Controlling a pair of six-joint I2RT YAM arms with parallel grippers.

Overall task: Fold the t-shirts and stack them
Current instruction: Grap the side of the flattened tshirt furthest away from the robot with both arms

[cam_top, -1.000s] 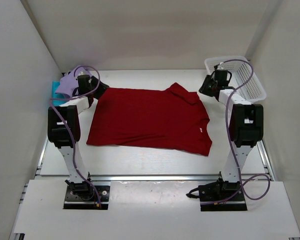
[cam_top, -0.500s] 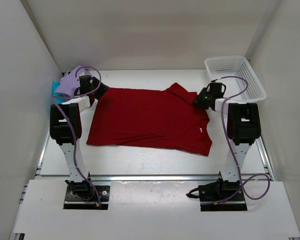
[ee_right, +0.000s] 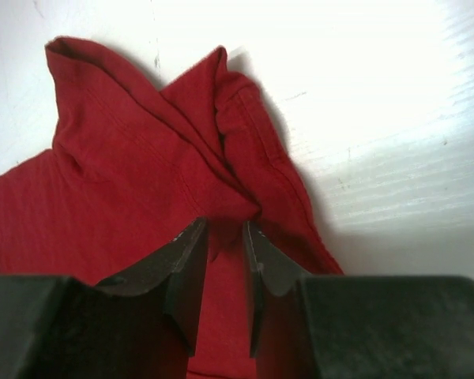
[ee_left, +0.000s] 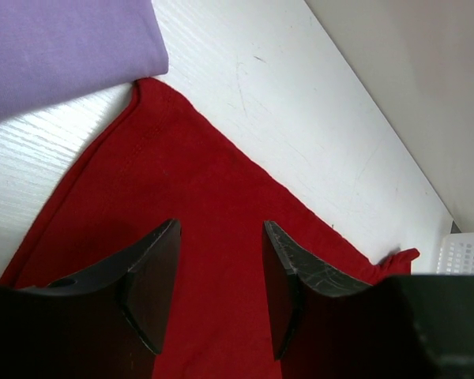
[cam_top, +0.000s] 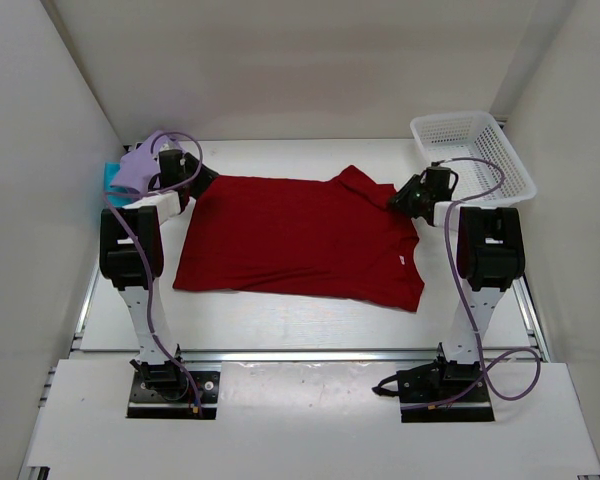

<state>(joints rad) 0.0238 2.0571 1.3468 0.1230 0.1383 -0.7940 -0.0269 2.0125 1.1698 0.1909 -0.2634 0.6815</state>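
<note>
White table (cam_top: 280,320), walled on three sides. The right gripper (ee_right: 223,229), arm reaching low and forward, is narrowed on a puckered sleeve fold of the one red shirt (cam_top: 290,240), which is spread flat to its left. One basket (cam_top: 510,175) sits beyond it to the right. The left gripper (ee_left: 220,229) stands wide over the shirt's far corner, with one purple shirt (ee_left: 55,47) just to its left lying on one teal shirt (cam_top: 108,176). Bare table lies behind both.

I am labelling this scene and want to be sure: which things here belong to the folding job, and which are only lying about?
Belong to the job: dark red t-shirt, spread flat; lavender t-shirt; teal t-shirt, beneath the lavender one.

Only lying about: white mesh basket, far right corner.
</note>
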